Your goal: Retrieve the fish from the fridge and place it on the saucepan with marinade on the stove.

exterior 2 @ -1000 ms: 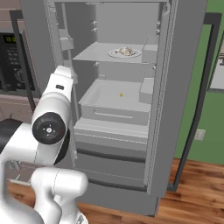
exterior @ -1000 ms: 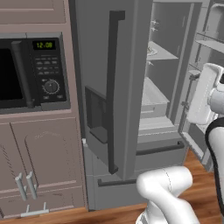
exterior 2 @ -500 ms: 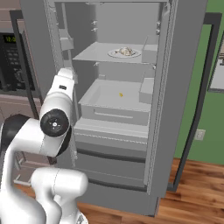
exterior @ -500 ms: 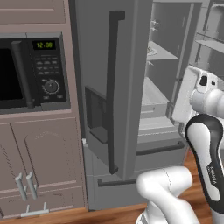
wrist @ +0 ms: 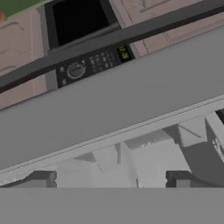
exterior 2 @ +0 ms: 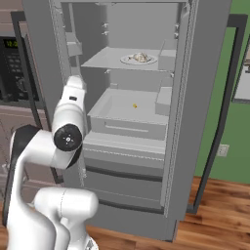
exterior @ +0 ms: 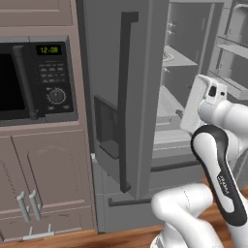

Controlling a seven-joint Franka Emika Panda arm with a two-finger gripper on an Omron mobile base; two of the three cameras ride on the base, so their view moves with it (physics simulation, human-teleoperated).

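Right now we see the fridge w/ its right door swung wide open and its left door open too, dark dispenser recess and long vertical handle facing us in the left base view. Inside, the fish is a small pale lump sitting on a white round plate on the upper shelf, toward the right-centre of that shelf in the right base view. Below it, a tiny yellow speck lies on the floor of the pale grey tray.

Our arm is raised in front of the fridge, approx level w/ the tray; its white hand section points up toward the left edge of the open compartment, well apart from the fish. In the hand view the finger tips stand wide apart, nothing between them; the gripper looks across the edge of the open left door at the fridge interior.

The black-fronted microwave sits left of the fridge, clock lit green, w/ brown cabinet doors under it. Wood floor and a green wall show to the right of the fridge.
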